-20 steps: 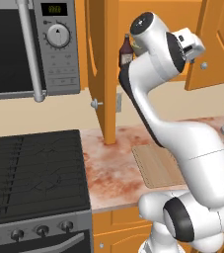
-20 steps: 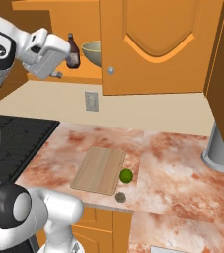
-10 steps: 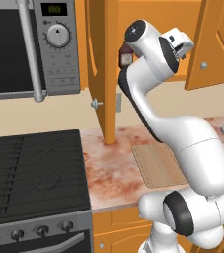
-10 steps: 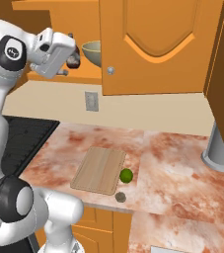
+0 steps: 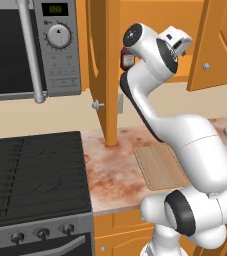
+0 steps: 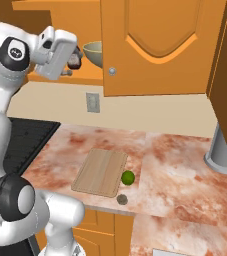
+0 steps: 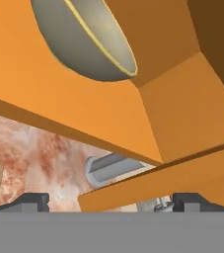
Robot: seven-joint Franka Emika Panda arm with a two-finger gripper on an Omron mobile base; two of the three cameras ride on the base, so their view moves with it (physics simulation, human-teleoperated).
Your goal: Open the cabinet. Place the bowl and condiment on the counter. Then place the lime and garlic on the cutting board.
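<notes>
The cabinet (image 6: 155, 45) has its left door (image 5: 105, 75) swung open. On its shelf stand the olive-beige bowl (image 6: 95, 52) and the dark condiment (image 6: 76, 61) bottle. My gripper (image 6: 67, 62) is open and empty at the shelf's front edge, covering most of the condiment (image 5: 127, 57). In the hand view the bowl (image 7: 79, 44) sits at upper left above my spread fingertips (image 7: 29, 200). On the counter (image 6: 175, 165) the cutting board (image 6: 101, 172) lies bare. The lime (image 6: 128, 177) touches its right edge and the garlic (image 6: 121, 200) lies just off its near corner.
A black stove (image 5: 35, 175) and a microwave (image 5: 30, 45) take up the left side. A grey cylinder (image 6: 220, 152) stands at the counter's far right. The cabinet's right door stands partly open, with its knob (image 6: 112, 71) just right of the bowl.
The hand has edged toward the open shelf and turned, so it now hides most of the condiment. The jaws have stayed wide open.
</notes>
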